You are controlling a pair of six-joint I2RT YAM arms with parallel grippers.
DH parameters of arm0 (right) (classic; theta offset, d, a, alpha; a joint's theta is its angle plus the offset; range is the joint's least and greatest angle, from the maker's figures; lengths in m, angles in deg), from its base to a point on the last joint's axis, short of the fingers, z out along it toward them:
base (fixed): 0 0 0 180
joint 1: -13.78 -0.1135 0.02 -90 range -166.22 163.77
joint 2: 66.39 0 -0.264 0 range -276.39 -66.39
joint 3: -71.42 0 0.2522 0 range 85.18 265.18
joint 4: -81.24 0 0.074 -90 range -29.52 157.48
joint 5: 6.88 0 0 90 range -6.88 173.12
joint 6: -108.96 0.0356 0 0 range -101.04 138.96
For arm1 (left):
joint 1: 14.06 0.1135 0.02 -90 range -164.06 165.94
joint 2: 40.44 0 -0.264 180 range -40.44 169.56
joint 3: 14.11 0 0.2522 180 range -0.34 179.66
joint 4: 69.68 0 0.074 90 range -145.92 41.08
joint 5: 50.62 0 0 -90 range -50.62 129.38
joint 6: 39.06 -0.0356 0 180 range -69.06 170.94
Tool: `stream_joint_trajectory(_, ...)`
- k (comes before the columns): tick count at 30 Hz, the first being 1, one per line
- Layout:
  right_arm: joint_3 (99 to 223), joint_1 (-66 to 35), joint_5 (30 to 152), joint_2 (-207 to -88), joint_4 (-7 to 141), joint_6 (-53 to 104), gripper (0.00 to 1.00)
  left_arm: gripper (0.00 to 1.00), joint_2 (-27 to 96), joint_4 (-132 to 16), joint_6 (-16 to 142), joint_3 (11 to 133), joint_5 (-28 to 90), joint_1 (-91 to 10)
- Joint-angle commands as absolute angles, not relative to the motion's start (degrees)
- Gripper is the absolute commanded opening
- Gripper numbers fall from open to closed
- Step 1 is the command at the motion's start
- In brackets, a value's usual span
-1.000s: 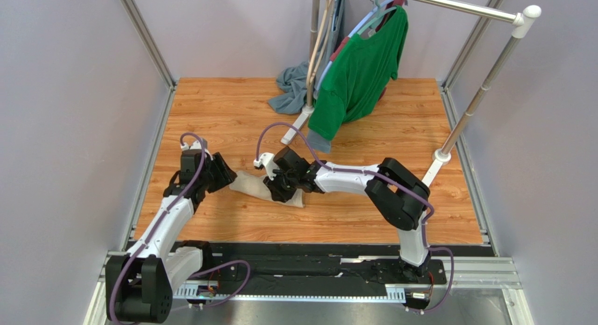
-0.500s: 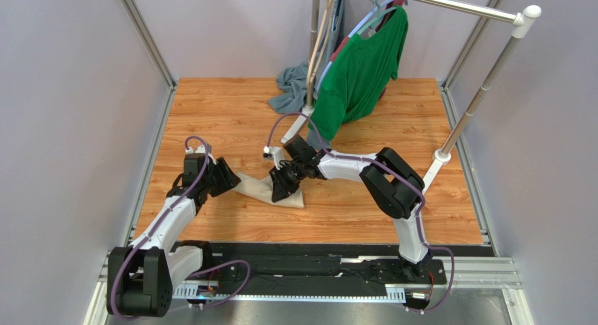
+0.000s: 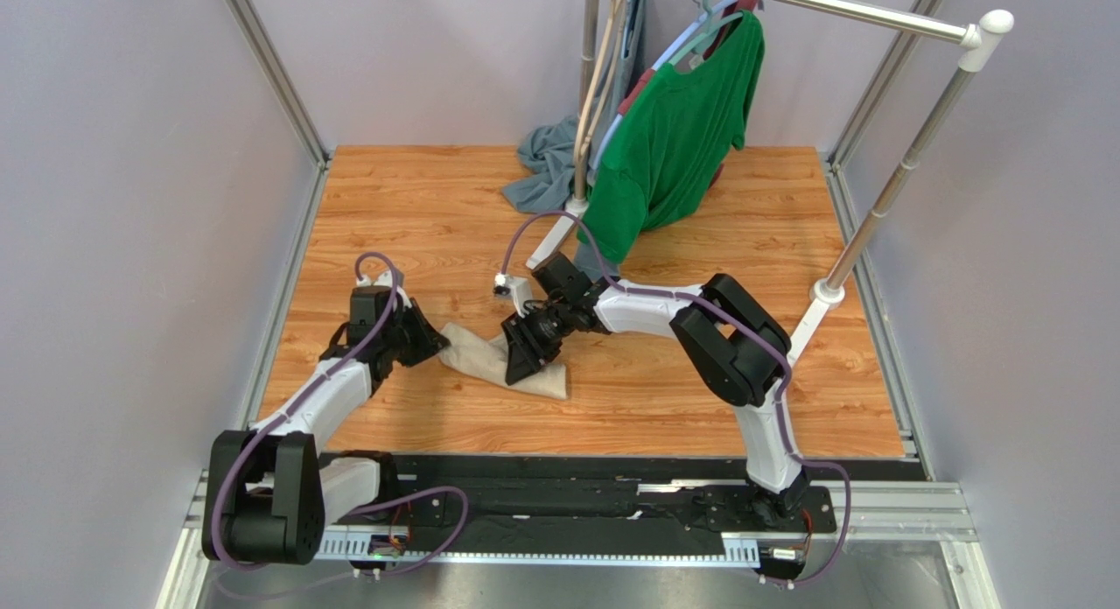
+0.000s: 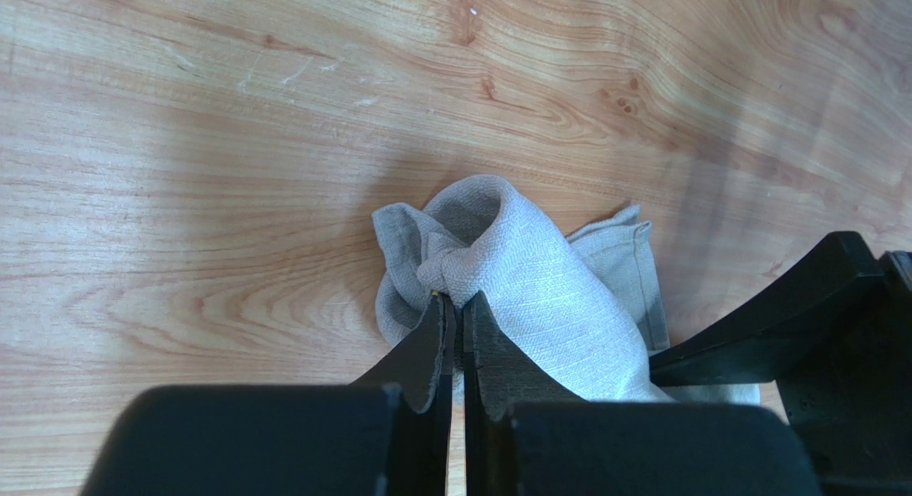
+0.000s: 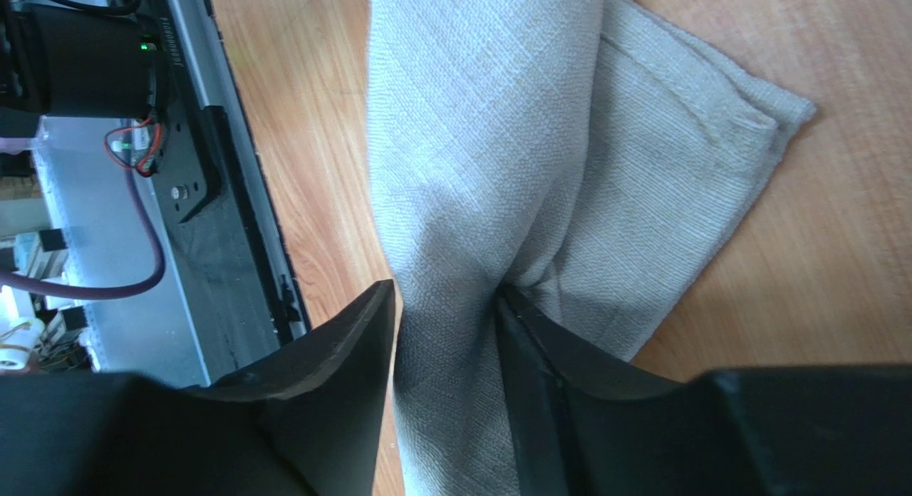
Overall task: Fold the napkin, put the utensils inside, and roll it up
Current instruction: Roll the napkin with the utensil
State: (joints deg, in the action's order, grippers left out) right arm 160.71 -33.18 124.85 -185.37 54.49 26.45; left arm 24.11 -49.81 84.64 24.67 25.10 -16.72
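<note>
my left gripper [image 4: 452, 306] pinches the napkin's [image 4: 535, 282] bunched end on the table [image 4: 214, 143]. the cloth also runs between my right gripper's [image 5: 444, 293] fingers, though i can't tell if it grips. i'd pull gently and evenly.

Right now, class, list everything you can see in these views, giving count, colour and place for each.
table: one, orange-brown wood, fills the floor of the cell
clothes rack: one, silver metal, far right
T-shirt: one, green, hanging from the clothes rack
cloth: one, grey-blue, heaped at the table's far edge
napkin: one, beige, bunched on the table, near middle
left gripper: one, black, shut on the napkin's end
right gripper: one, black, jaws astride the napkin, grip unclear
</note>
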Motion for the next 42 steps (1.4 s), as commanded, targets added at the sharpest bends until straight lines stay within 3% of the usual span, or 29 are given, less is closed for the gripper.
stream_joint_trajectory(1, 161.7, -33.5, 122.6, -182.9, 50.4, 26.3, 0.51, 0.0, 25.0, -50.8, 84.2, 25.5, 23.8, -16.9)
stream_joint_trajectory(5, 161.3, -34.0, 118.0, -179.0, 49.9, 26.0, 0.62, 0.0, 26.5, -49.9, 83.7, 26.8, 24.0, -16.9)
stream_joint_trajectory(13, 159.8, -42.2, 96.3, -170.8, 49.6, 17.9, 0.66, 0.0, 28.5, -48.4, 83.9, 28.5, 23.8, -16.9)
stream_joint_trajectory(22, 158.7, -51.2, 77.9, -172.1, 55.8, 8.8, 0.68, 0.0, 29.7, -48.3, 84.1, 29.2, 23.6, -16.9)
stream_joint_trajectory(42, 156.9, -53.0, 76.9, -179.0, 62.3, 3.8, 0.65, 0.0, 30.3, -47.7, 83.8, 29.8, 23.6, -16.9)
